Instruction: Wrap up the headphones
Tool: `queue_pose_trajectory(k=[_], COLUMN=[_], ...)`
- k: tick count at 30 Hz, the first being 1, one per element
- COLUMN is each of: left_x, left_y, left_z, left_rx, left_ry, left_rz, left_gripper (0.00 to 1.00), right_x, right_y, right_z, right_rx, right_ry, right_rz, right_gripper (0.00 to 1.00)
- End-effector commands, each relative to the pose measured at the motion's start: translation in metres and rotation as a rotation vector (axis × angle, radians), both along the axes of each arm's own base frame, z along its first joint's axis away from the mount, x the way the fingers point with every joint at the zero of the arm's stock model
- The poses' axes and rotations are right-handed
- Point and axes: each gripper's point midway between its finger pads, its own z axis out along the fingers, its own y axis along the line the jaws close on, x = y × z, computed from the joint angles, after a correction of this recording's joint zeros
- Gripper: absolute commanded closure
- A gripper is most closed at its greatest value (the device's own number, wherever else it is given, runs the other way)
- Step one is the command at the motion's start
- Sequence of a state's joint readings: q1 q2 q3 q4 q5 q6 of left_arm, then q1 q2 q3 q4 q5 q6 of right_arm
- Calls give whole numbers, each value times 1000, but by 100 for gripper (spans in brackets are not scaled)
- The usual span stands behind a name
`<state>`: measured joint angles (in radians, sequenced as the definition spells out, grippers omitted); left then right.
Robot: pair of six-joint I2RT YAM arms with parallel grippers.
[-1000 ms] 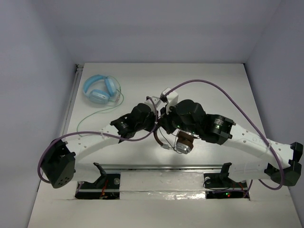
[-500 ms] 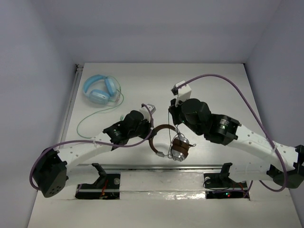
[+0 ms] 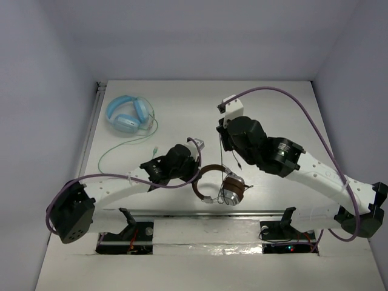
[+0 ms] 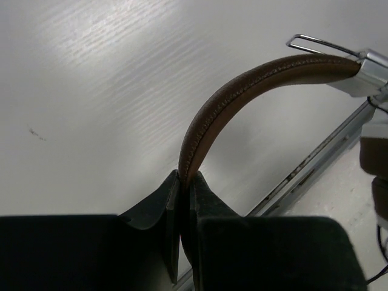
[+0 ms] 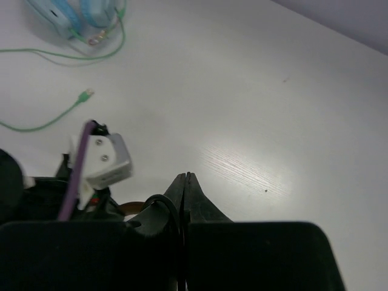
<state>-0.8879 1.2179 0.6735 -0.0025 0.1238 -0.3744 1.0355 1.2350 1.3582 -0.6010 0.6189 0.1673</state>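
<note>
The headphones [image 3: 229, 190] have a brown headband, brown pads and silver cups, and sit near the table's front edge. My left gripper [image 3: 195, 174] is shut on the brown headband [image 4: 242, 91]; in the left wrist view [image 4: 185, 176] the band rises from between the closed fingers to a silver cup bracket [image 4: 370, 70]. My right gripper [image 3: 225, 144] is behind the headphones, shut on the thin black cable [image 3: 232, 165], which runs down to the cups. In the right wrist view [image 5: 186, 176] a loop of the cable [image 5: 165, 203] curves into the closed jaws.
Light blue headphones [image 3: 127, 114] with a green cable [image 3: 121, 148] lie at the back left, also in the right wrist view [image 5: 73, 18]. A metal rail [image 3: 206, 213] runs along the front edge. White walls close in the table on three sides.
The two grippers have drawn apart. My right gripper moved back from the headphones, pulling the black cable out. My left gripper keeps the headband, and the headphones shifted slightly toward the front.
</note>
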Motion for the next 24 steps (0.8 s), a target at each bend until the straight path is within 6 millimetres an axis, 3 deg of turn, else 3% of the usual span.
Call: queue_pose_trajectory(k=[1,5,16,24], left_x=[0,-4,-33,-27], left_y=[-14,-17,-26,-2], left_z=[11,31,100,143], left_rx=[-16,-91,-352,-471], left_ry=[-27,-72,-170,-244], left_rz=[-33,-64,-207,-118], left_gripper=[100,100,100,100], right_x=[-8,6,14,6], right_y=[16,4,-26,-48], right_z=[45,12,-9,-26], right_rx=[96,-17,32,116], right_ry=[-13,5,10,37], right_rz=[103,-13,-121,-202], right_gripper=[100,100,100,100])
